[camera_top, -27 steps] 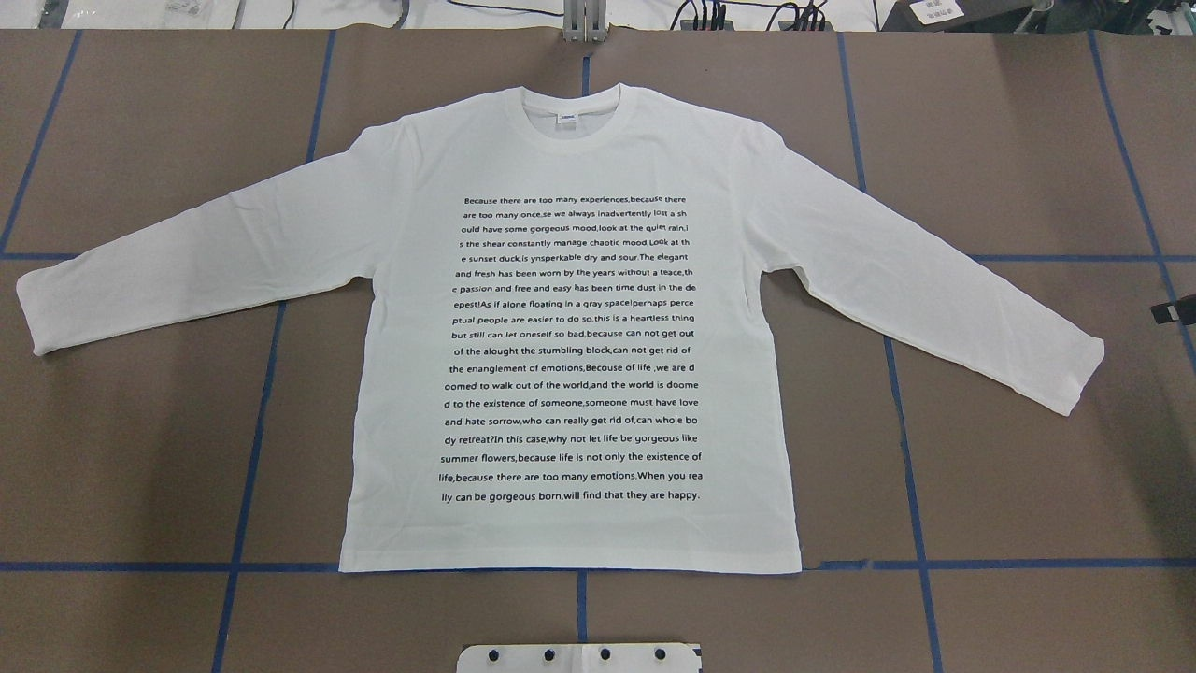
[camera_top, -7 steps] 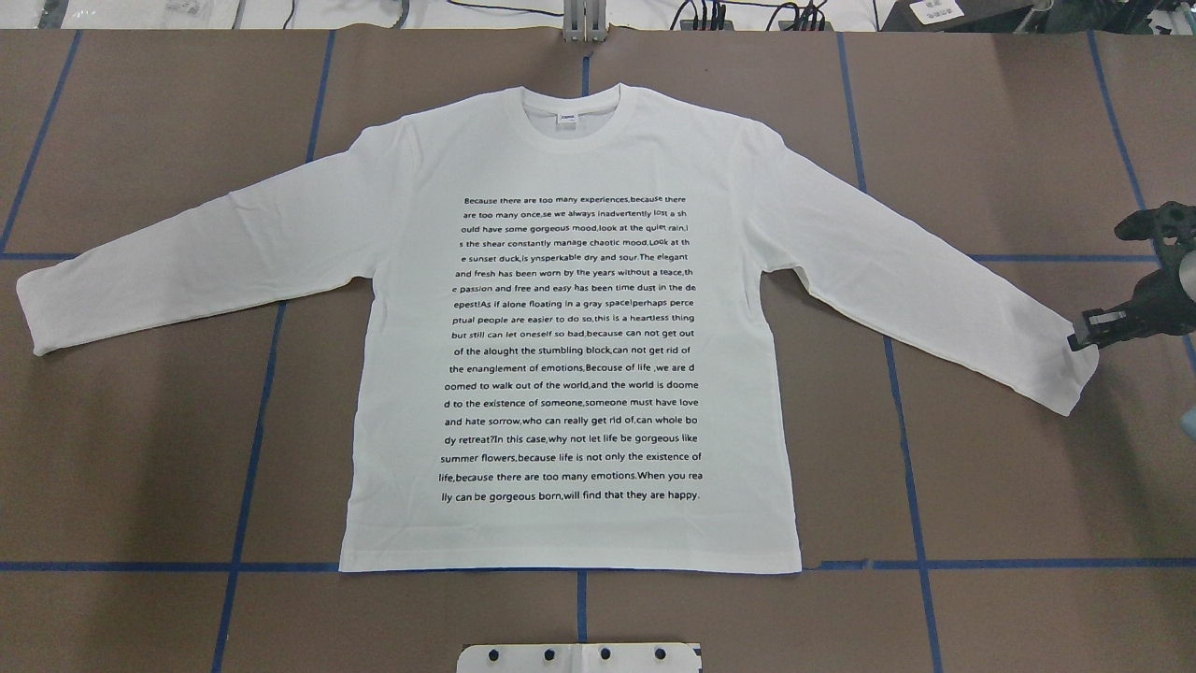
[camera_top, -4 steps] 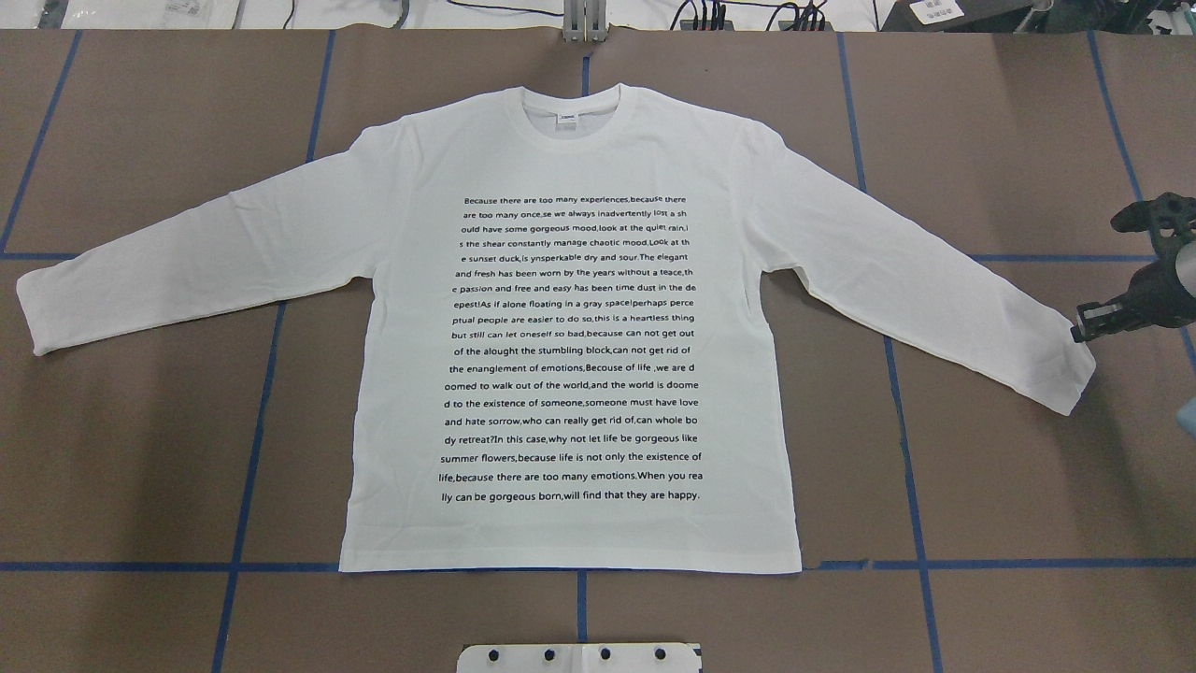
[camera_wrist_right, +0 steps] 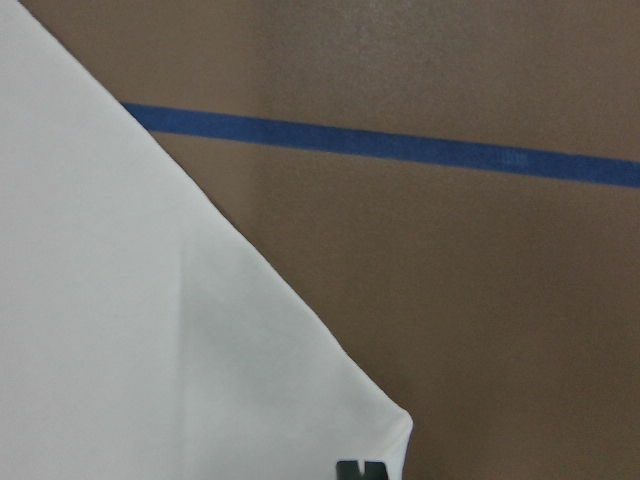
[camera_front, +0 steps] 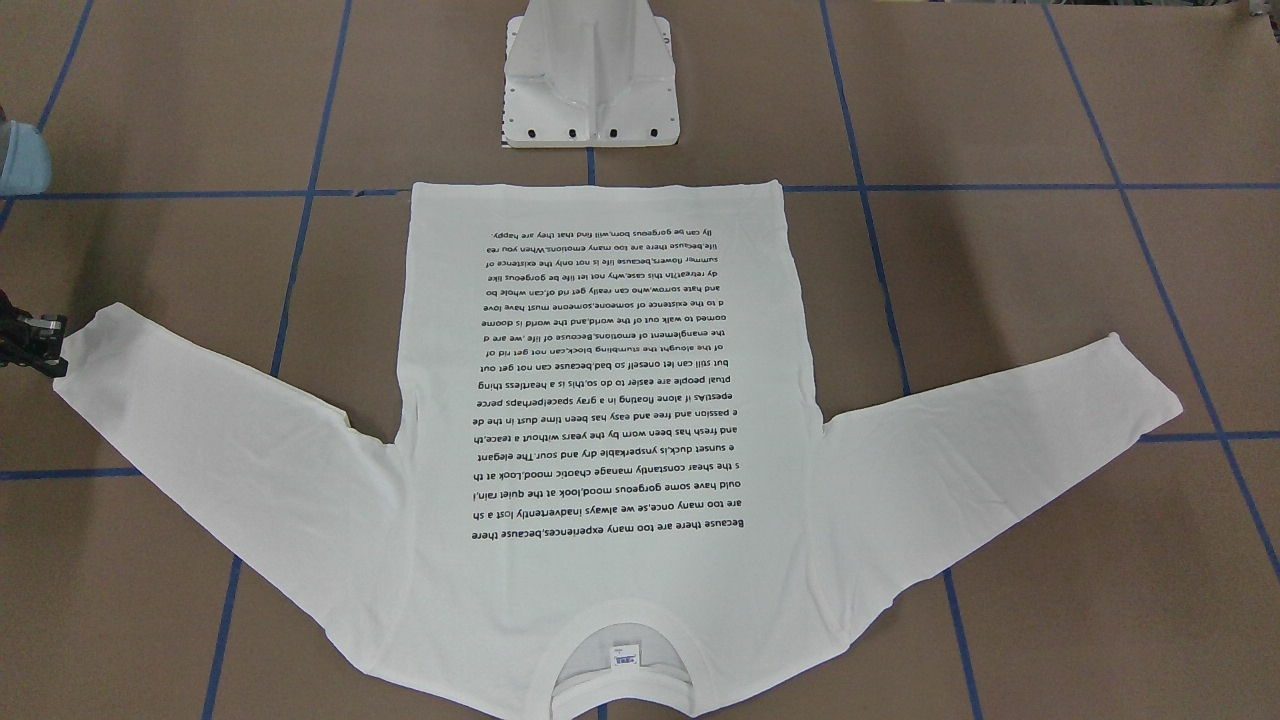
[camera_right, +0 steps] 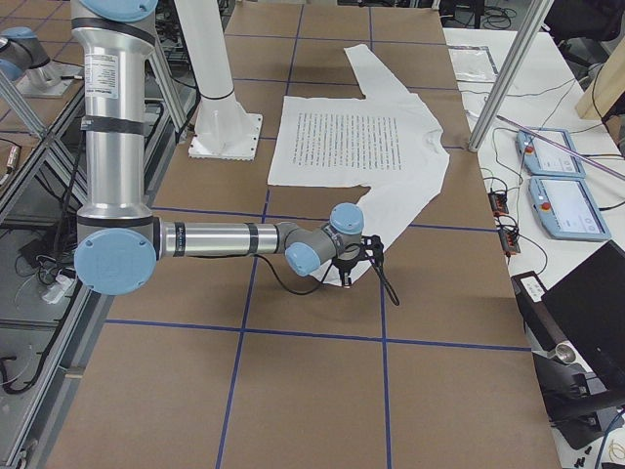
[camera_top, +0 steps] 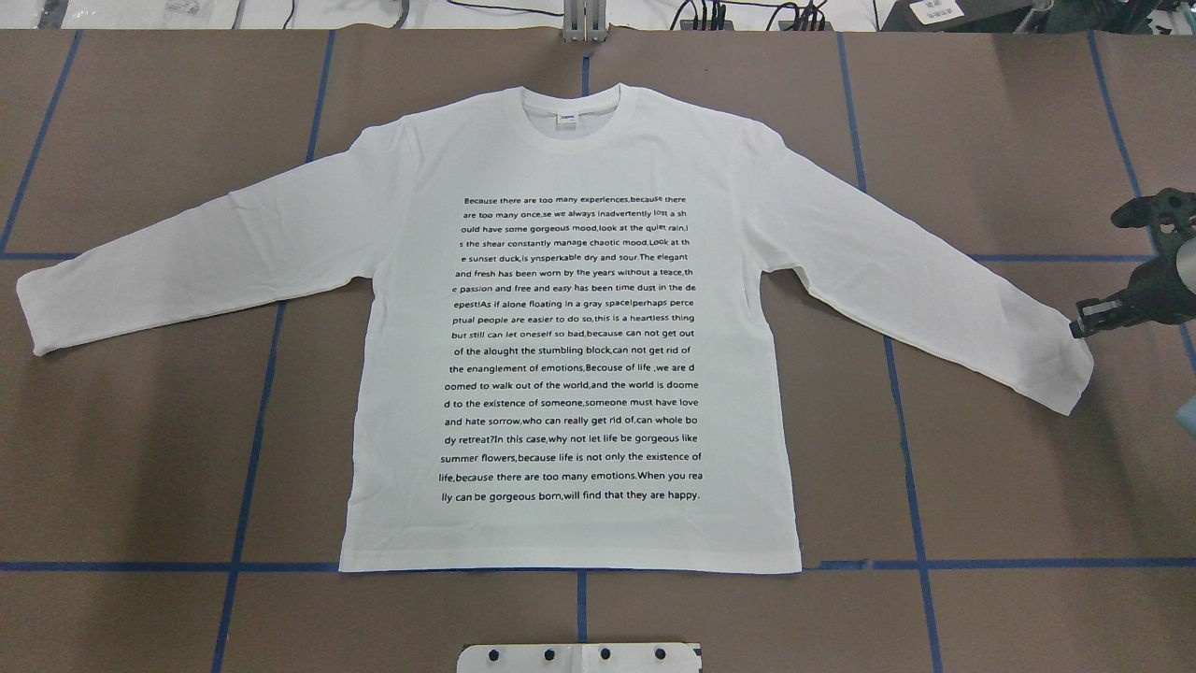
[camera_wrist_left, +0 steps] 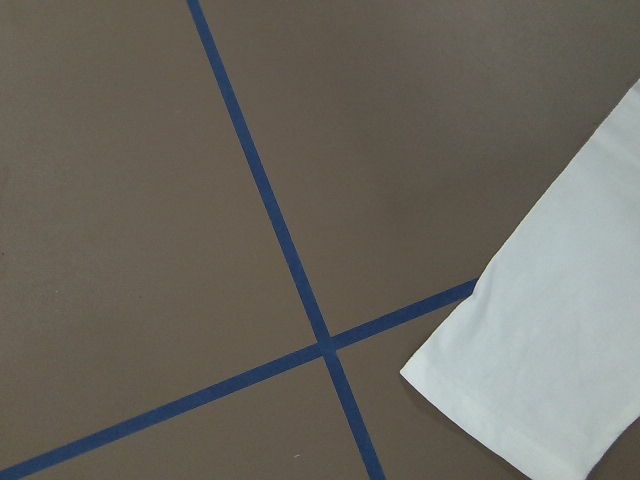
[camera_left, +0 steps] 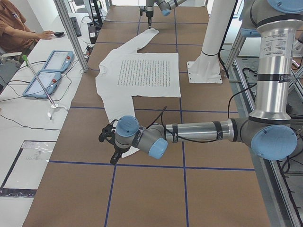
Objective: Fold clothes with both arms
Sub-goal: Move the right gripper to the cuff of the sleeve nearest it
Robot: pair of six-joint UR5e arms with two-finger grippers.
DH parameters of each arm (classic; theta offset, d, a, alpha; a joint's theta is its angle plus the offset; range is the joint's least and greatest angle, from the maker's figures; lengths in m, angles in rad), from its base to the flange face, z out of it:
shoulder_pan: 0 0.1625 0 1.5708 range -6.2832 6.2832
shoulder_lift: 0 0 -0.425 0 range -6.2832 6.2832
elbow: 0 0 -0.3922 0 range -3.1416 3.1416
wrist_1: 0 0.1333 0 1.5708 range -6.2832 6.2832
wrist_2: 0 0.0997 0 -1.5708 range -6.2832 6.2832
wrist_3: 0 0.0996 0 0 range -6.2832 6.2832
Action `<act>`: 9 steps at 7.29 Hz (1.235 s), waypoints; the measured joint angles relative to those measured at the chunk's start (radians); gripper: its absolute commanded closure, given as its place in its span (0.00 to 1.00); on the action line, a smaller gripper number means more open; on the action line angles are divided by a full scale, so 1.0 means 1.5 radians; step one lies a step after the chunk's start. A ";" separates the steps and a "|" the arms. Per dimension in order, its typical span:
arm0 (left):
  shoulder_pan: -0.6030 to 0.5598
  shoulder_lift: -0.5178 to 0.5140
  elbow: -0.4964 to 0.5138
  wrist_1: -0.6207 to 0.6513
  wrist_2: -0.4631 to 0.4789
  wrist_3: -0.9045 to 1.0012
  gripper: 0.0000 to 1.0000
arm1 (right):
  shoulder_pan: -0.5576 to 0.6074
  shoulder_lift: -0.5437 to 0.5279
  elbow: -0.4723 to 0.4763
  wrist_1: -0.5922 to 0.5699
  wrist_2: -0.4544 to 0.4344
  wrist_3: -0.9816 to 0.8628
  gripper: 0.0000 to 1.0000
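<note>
Now the table (camera_top: pixel 1028 140), marked with blue tape lines (camera_top: pixel 1028 564), carries the shirt (camera_top: pixel 570 533) spread flat in the middle with its print up. The hem is near the robot, the collar is far, and the sleeves angle out to both sides. The right arm (camera_right: pixel 215 239) reaches low along the table's right end, and the left arm (camera_left: pixel 199 132) stays higher on the left.

The right gripper (camera_top: pixel 1082 327) was barely in the overhead view a few seconds ago. It has come in from the right edge, and its tip sits at the far corner of the right cuff (camera_top: pixel 1074 379). That corner has crept a little inward over the last second, so the cloth is being worked. Whether the fingers are clamped on it or only pressing, I cannot tell.

The left gripper (camera_left: pixel 110 144) hangs above the table near the left cuff (camera_top: pixel 37 313). It shows only from the side, so its fingers cannot be judged either. That cuff lies where it did.

As I read it, the fold is only starting, with the right sleeve being picked up and nothing yet folded.
</note>
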 measured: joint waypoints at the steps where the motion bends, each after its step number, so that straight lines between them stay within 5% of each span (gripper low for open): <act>1: 0.000 0.000 0.000 0.000 0.000 0.000 0.00 | 0.001 -0.003 0.016 0.000 0.004 0.005 1.00; 5: 0.000 0.000 0.002 0.000 0.000 0.000 0.00 | 0.001 0.042 0.117 -0.001 0.072 0.146 1.00; 9: 0.000 0.001 0.002 0.000 0.001 -0.001 0.00 | -0.002 0.331 0.081 -0.056 0.109 0.421 1.00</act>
